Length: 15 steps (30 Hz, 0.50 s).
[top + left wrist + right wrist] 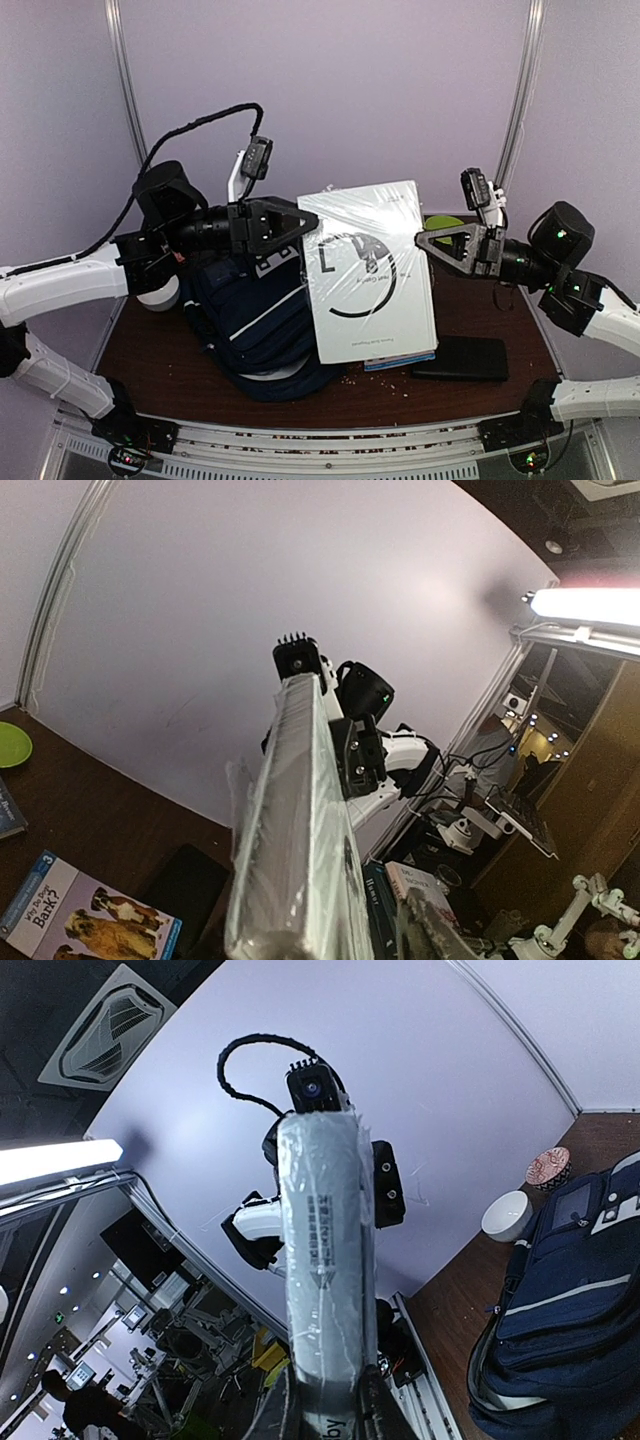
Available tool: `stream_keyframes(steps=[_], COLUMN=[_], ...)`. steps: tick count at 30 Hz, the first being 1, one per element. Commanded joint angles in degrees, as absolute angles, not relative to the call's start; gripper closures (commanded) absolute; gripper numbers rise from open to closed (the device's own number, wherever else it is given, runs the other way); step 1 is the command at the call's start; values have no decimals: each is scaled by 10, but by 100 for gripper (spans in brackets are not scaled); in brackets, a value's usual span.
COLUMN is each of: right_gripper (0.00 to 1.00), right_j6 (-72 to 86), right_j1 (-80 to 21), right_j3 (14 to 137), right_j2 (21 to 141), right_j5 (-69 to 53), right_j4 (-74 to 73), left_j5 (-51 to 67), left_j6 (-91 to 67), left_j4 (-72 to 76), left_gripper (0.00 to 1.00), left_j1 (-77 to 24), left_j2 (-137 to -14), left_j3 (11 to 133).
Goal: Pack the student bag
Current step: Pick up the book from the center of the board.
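A white plastic-wrapped book [370, 270] hangs tilted above the table, held at its right edge. My left gripper [306, 228] is closing on its left edge; in the left wrist view the book's edge [295, 820] runs up from the gripper [335, 942]. My right gripper [424, 240] is shut on its right edge; the spine [320, 1250] rises between its fingers [385, 1412]. The navy-blue student bag [255, 325] with white stripes lies on the table below and left of the book, and shows in the right wrist view [575, 1300].
A flat black case [462, 358] lies at front right, with a dog book [85, 918] partly under the held book. A white bowl [158, 293] sits left of the bag. A green plate [445, 221] is at the back. The dark table [160, 370] ends near the arm bases.
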<state>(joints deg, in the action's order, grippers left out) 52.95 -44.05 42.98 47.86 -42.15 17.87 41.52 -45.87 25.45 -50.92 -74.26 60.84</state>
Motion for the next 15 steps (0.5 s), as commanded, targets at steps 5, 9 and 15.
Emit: stream_keyframes(steps=[5,9,15], right_gripper=[100,100,35], right_j6=[536,517,479], right_j1=[-452,-452,-452], right_j3=[449,464,446], right_j2=[492,493,458], right_j5=[-417,-418,-350], right_j4=[278,246,209], left_j5=[465,459,334], left_j6=[-561,-567,-525], left_j4=[433,452,416], left_gripper=[68,100,100], left_j1=[-505,-505,-496], left_j2=[-791,-789,-717], left_j3=[600,596,570])
